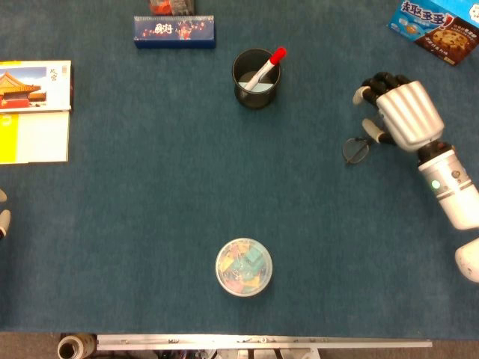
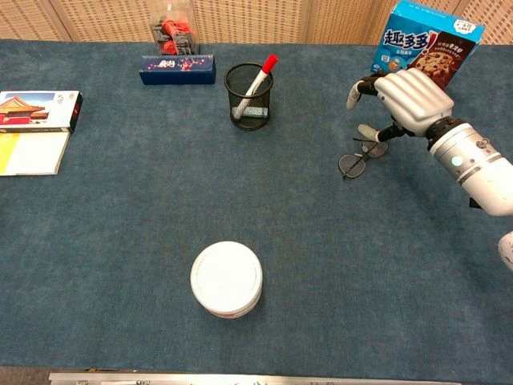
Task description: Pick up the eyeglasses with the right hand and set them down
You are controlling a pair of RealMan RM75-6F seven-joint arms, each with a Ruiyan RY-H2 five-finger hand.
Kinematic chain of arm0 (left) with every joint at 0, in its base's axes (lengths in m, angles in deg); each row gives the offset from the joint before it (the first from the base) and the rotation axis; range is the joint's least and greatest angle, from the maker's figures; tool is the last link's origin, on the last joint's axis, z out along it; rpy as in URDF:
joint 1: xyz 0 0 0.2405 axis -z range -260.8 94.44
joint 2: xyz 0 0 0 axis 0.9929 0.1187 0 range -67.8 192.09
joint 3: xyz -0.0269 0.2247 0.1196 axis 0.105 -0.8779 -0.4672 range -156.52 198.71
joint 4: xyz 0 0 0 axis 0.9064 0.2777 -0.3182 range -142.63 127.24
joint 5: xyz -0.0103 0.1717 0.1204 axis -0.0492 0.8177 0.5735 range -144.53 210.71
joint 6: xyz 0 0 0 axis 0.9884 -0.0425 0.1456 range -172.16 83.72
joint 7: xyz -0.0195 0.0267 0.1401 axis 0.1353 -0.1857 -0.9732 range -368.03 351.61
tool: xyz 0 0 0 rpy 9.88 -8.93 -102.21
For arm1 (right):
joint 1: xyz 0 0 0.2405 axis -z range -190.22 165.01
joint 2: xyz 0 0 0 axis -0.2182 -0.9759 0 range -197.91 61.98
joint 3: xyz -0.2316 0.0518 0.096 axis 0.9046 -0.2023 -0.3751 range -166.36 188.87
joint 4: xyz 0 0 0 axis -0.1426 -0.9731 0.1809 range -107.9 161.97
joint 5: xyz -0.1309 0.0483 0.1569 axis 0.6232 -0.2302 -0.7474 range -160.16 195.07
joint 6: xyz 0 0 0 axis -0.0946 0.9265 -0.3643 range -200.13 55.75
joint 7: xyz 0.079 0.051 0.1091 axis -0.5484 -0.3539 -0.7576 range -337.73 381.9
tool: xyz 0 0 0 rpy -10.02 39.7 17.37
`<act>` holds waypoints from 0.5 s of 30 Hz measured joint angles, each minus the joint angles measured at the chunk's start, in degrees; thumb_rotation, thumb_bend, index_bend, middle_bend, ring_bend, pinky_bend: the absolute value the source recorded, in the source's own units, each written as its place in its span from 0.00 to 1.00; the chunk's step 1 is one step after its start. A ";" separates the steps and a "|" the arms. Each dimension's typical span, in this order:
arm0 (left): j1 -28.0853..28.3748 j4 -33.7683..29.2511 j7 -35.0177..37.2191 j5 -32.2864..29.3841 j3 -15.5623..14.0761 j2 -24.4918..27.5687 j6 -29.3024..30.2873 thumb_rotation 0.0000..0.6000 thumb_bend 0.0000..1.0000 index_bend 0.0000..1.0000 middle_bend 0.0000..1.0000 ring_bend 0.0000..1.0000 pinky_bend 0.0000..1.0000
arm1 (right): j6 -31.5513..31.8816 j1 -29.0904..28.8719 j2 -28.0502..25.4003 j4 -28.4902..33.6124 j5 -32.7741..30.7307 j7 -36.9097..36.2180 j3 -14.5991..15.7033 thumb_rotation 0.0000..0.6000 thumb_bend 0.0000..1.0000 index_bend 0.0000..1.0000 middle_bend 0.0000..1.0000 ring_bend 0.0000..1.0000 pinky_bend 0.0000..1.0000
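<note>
We count one pair of eyeglasses (image 1: 356, 149), centre right. One mesh pen cup (image 1: 256, 78) top centre, with one red-capped marker (image 1: 266, 66) in it. One round clip tub (image 1: 243, 266) at bottom centre. Two boxes up top: one dark blue box (image 1: 174, 31), one cookie box (image 1: 432, 21). One booklet (image 1: 34, 111) at left edge. Two hands: right hand (image 1: 400, 114), left hand (image 1: 4, 213) barely showing.
</note>
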 measured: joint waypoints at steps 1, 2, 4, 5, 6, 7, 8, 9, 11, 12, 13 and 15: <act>0.00 0.00 0.00 0.00 0.00 0.00 0.01 1.00 0.33 0.47 0.40 0.31 0.45 | -0.25 0.08 0.31 -0.33 0.09 -0.13 0.25 1.00 0.27 0.43 0.39 0.28 0.42; 0.00 -0.04 -0.01 0.02 0.00 0.01 0.02 1.00 0.33 0.47 0.40 0.31 0.45 | -0.48 0.16 0.58 -0.66 0.22 -0.26 0.52 1.00 0.27 0.43 0.39 0.28 0.42; -0.01 -0.09 -0.05 0.03 0.00 0.03 0.05 1.00 0.33 0.47 0.40 0.31 0.45 | -0.78 0.28 0.94 -1.14 0.44 -0.44 0.93 1.00 0.27 0.43 0.39 0.28 0.42; -0.02 -0.10 -0.09 0.00 -0.01 0.02 0.04 1.00 0.33 0.47 0.40 0.31 0.45 | -0.90 0.33 1.10 -1.36 0.53 -0.52 1.07 1.00 0.27 0.43 0.39 0.28 0.42; -0.03 -0.08 -0.11 -0.02 -0.02 0.00 0.01 1.00 0.33 0.47 0.40 0.31 0.45 | -1.03 0.38 1.27 -1.60 0.61 -0.62 1.22 1.00 0.27 0.43 0.39 0.28 0.42; -0.02 -0.05 -0.11 -0.04 -0.02 -0.03 -0.02 1.00 0.33 0.47 0.40 0.31 0.45 | -1.21 0.46 1.49 -1.92 0.70 -0.79 1.40 1.00 0.27 0.43 0.39 0.28 0.42; -0.02 -0.03 -0.11 -0.05 -0.03 -0.06 -0.04 1.00 0.33 0.47 0.40 0.31 0.45 | -1.34 0.52 1.65 -2.16 0.77 -0.90 1.55 1.00 0.27 0.43 0.39 0.28 0.42; -0.02 -0.02 -0.11 -0.05 -0.04 -0.06 -0.05 1.00 0.33 0.47 0.40 0.31 0.45 | -1.46 0.59 1.82 -2.40 0.83 -1.00 1.68 1.00 0.27 0.43 0.39 0.28 0.42; -0.03 0.02 -0.09 -0.10 -0.06 -0.10 -0.10 1.00 0.33 0.47 0.40 0.31 0.45 | -1.80 0.75 2.26 -3.04 0.95 -1.26 1.98 1.00 0.27 0.43 0.39 0.28 0.42; -0.04 0.04 -0.08 -0.09 -0.06 -0.11 -0.09 1.00 0.33 0.47 0.40 0.31 0.45 | -1.95 0.81 2.44 -3.30 1.00 -1.33 2.10 1.00 0.27 0.43 0.39 0.28 0.42; -0.03 0.00 -0.09 -0.08 -0.04 -0.11 -0.07 1.00 0.33 0.47 0.40 0.31 0.45 | -2.08 0.87 2.67 -3.66 1.08 -1.36 2.25 1.00 0.27 0.43 0.39 0.28 0.42; -0.06 0.04 -0.03 -0.07 -0.05 -0.12 -0.04 1.00 0.33 0.47 0.40 0.31 0.45 | -2.29 0.97 3.05 -4.24 1.24 -1.42 2.51 1.00 0.27 0.43 0.39 0.28 0.42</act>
